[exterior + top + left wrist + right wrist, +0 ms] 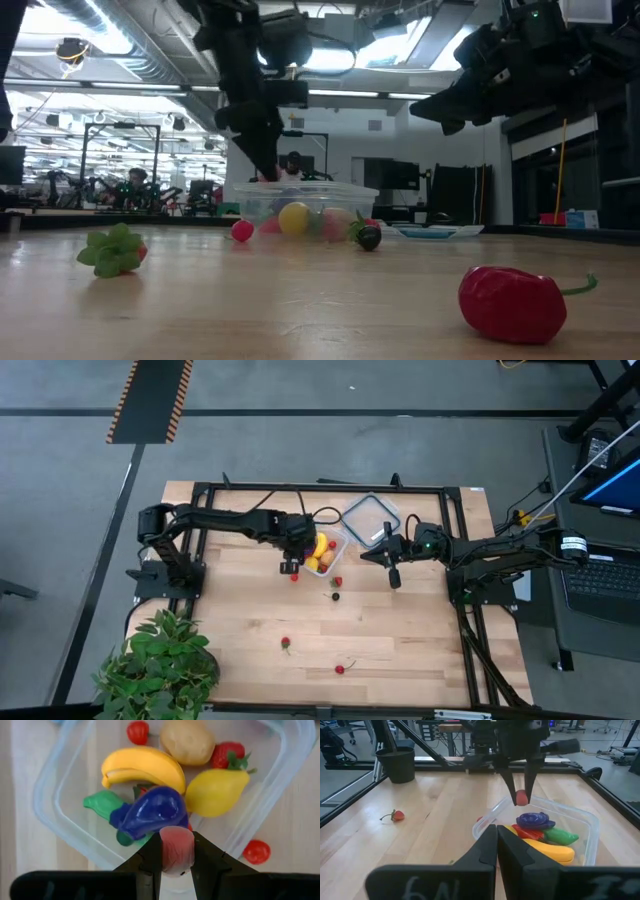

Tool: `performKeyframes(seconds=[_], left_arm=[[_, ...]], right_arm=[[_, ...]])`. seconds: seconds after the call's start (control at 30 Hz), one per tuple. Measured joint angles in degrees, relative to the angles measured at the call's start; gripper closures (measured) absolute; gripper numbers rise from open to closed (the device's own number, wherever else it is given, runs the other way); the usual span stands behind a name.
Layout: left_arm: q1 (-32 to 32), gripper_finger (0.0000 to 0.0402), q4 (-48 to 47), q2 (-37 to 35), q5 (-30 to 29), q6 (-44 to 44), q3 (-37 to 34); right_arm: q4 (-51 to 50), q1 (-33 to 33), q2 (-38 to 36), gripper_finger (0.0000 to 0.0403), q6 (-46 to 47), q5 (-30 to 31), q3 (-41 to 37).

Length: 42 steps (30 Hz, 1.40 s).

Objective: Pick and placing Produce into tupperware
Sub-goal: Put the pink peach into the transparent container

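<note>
Your left gripper (177, 851) pinches a small pinkish-red produce piece (176, 849) just above the near rim of the tupperware (60, 827), which sits mid-table already holding a banana (145, 767), a lemon (216, 791), a potato (187, 741) and a blue-purple eggplant (150, 812). Your right gripper (392, 573), fingers pressed together and empty, hovers beside the tub.
</note>
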Motion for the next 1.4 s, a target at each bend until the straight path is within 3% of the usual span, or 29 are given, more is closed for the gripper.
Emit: performKeyframes(seconds=[0.4,1.13,1.4], left_arm=[[0.21,0.0334,-6.25,7.02,0.70,2.75,5.22],[0.32,0.0334,-8.74,6.97,1.64,5.81,5.30],[0.30,0.0253,-8.57,6.95,1.40,5.73,5.30]], right_arm=[[0.00,0.00,0.00,0.0389,0.00,-0.02,0.02],[0.02,0.00,0.00,0.0389,0.00,-0.02,0.00],[0.00,0.00,0.00,0.0389,0.00,-0.02,0.00]])
